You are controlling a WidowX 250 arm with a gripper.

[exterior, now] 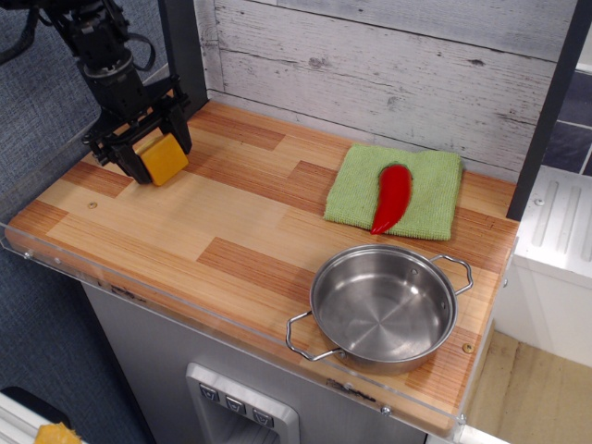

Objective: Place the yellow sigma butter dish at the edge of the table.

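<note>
Fingers clamped on yellow sigma butter dish, resting near table edge at ten o'clock; lift remaining.

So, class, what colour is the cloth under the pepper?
Light green cloth, seen in the only camera view.

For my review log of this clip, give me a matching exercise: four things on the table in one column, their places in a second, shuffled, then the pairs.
Things:
1. yellow butter dish
2. red pepper
3. steel pot
4. green cloth

Places:
A. front right of the table, empty inside
B. lying on the green cloth
C. back left, between the fingers of the claw
D. spread flat near the back wall, right of centre

Pairs: 1-C, 2-B, 3-A, 4-D
</note>
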